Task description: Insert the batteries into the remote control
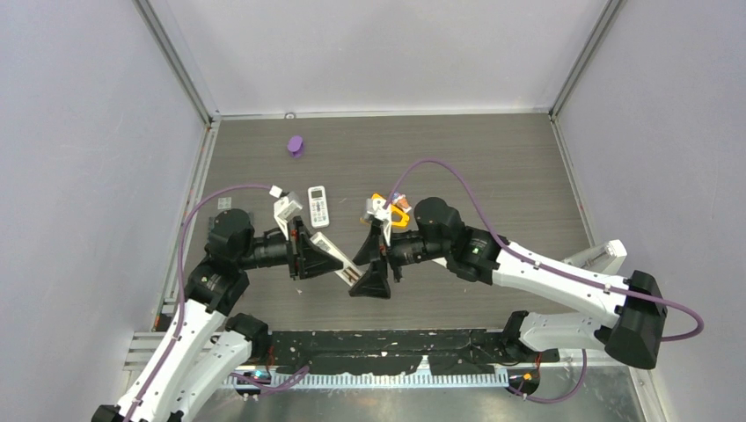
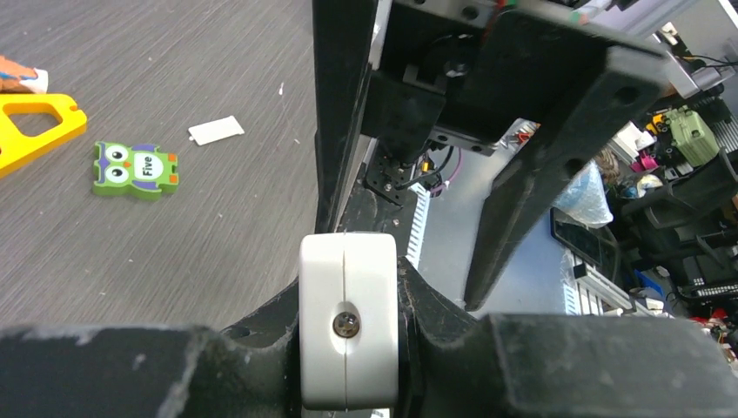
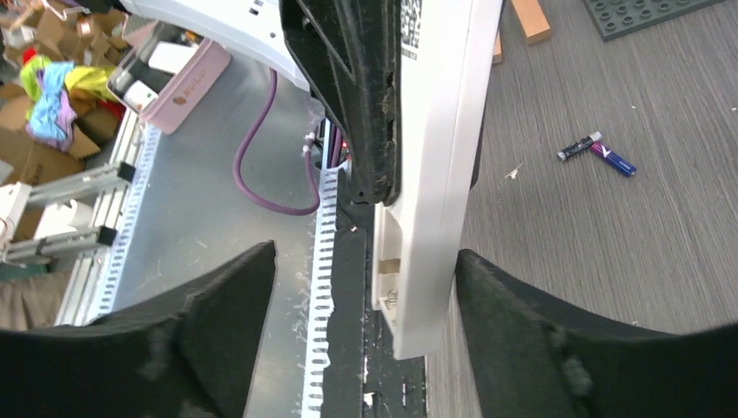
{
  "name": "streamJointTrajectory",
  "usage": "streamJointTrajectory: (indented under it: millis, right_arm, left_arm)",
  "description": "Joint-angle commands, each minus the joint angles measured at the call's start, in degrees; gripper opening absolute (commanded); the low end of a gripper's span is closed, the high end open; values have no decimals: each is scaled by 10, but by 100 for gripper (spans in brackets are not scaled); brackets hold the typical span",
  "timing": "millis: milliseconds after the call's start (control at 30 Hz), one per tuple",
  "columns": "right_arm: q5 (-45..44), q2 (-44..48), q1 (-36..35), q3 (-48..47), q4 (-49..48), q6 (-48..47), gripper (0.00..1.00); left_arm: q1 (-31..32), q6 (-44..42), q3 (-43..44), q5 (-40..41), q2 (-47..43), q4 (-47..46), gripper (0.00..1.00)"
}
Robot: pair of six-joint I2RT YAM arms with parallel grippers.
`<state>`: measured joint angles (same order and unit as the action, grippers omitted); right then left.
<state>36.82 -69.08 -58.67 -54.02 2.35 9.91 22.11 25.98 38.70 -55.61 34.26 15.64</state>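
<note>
Closest to the right wrist lens stood the right gripper [image 3: 365, 261], its two black fingers spread wide and gripping nothing. The long white plastic remote control [image 3: 431, 174] rose edge-on between them, nearer the right-hand finger; whether it touched that finger I could not tell. The left gripper [image 2: 350, 300] was clamped around that remote's middle, and its long axis ran from one gripper to the other above the grey wood-grain table [image 1: 493, 158]. Its battery bay [image 3: 387, 292] gaped open, a spring showing and no cell inside. I counted two remotes: the held one and a smaller white keypad remote [image 1: 318, 207] lying flat beyond the grippers. One green owl block [image 2: 135, 168] and one thin white cover [image 2: 216, 130] lay apart on the table. Of batteries I found two, a dark battery [image 3: 577, 147] with a pale tip and a blue-purple battery [image 3: 614, 160], touching end to end in a shallow V, on the table to the remote's right, well apart from both jaw pairs. I judged the free right arm the one to fetch them, closing across their length.
</note>
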Motion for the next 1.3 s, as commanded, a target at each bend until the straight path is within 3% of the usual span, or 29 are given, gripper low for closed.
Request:
streamJointTrajectory:
  millis: [0, 167, 267, 367, 400, 533, 600, 667, 767, 867, 933, 1000, 1133, 1267]
  right_arm:
    - [17, -23, -4, -35, 4, -18, 60]
    - [23, -42, -4, -34, -37, 21, 32]
    - [17, -42, -3, -29, -66, 55, 18]
    - [-17, -35, -2, -10, -125, 102, 8]
    - [-14, -32, 0, -3, -171, 136, 7]
    - [0, -34, 1, 16, -248, 207, 5]
    - [7, -37, 3, 10, -250, 220, 6]
    - [16, -40, 5, 7, -258, 237, 7]
    - [35, -46, 7, 3, -267, 258, 14]
    - [30, -52, 14, -9, -237, 249, 60]
    - [-11, -42, 23, 6, -226, 229, 78]
    - [-78, -25, 30, 21, -204, 202, 86]
    - [-208, -36, 33, 0, -114, 152, 87]
    - [-246, -130, 32, -51, -74, 127, 74]
  left_arm:
    - [2, 21, 3, -19, -18, -52, 0]
    - [2, 57, -7, -13, -33, -94, 7]
    - [1, 86, -7, 12, -45, -117, 26]
    - [1, 128, 19, 123, -61, -82, 52]
    - [1, 145, 25, 153, -66, -82, 54]
    - [1, 215, 4, 185, -87, -178, 42]
    - [1, 229, 0, 188, -90, -198, 18]
    - [1, 230, 3, 184, -84, -197, 0]
    - [1, 224, -1, 171, -74, -210, 0]
    - [1, 192, 4, 204, -72, -174, 0]
    - [2, 148, 35, 279, -80, -90, 0]
    - [1, 96, 59, 386, -96, -2, 0]
    - [1, 28, 75, 622, -143, 93, 0]
    - [1, -10, 78, 701, -173, 120, 0]
